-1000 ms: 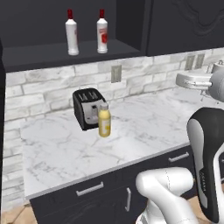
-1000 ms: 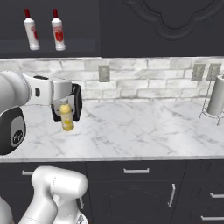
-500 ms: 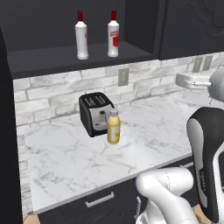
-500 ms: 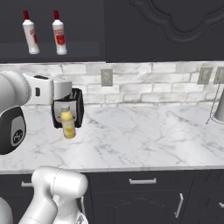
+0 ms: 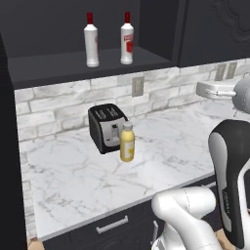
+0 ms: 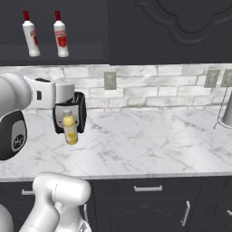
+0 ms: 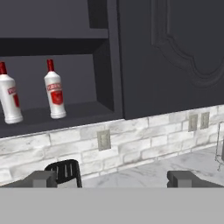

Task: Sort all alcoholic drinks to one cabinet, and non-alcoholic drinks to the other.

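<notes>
Two white bottles (image 7: 54,89) stand shelved above and left of the wide-apart gripper (image 7: 111,178).

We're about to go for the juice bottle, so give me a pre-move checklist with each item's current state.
1. Gripper open and holding nothing: ok; in the hand view its jaws stand wide apart with nothing between them.
2. Yellow juice bottle upright on the marble counter: ok.
3. Room around the bottle: not ok; the black toaster stands right behind it, and contact cannot be told.
4. Two white red-capped bottles upright on the shelf of the open cabinet: ok.
5. Second cabinet open to take the juice: not ok; its door is shut.
6. Gripper aimed at the juice bottle: not ok; the hand view faces the cabinets.
</notes>
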